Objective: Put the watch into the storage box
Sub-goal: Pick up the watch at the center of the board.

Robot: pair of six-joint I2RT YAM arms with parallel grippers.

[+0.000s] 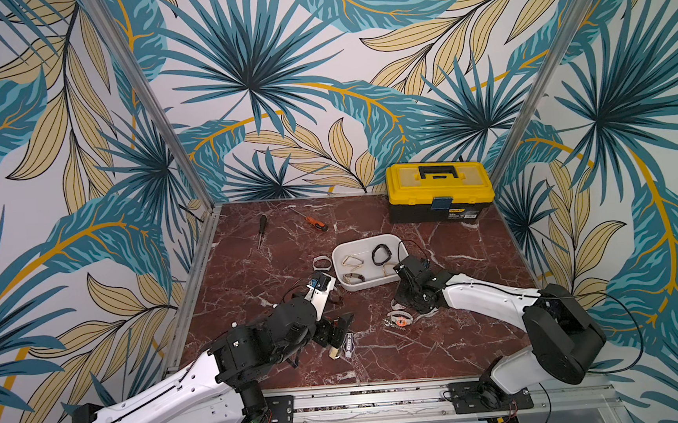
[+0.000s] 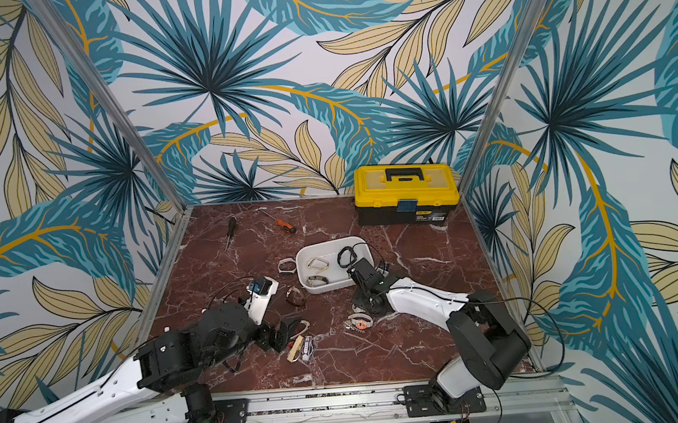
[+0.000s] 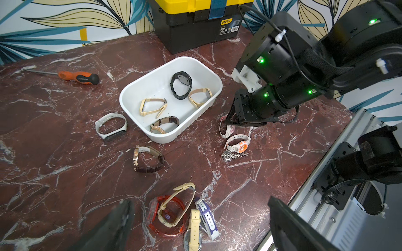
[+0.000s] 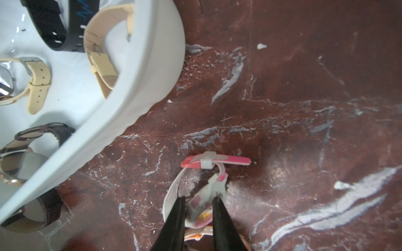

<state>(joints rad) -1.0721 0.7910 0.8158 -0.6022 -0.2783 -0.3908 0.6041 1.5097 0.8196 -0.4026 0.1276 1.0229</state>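
A closed black toolbox (image 1: 440,197) with a yellow lid stands in the far right corner of the red marble tabletop (image 1: 380,360). Far left lie an orange-handled screwdriver (image 1: 316,224) and a black screwdriver (image 1: 262,227), apart from each other.

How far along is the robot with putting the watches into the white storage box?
Done: four watches lie in the storage box, including a black watch. Under way: the right gripper is part open around a pink-and-white watch, not gripping it yet, not yet lifted off the table beside the box. Left: the white band watch, the brown-strapped watch, the white-orange watch and a pile under the open left gripper are on the table.
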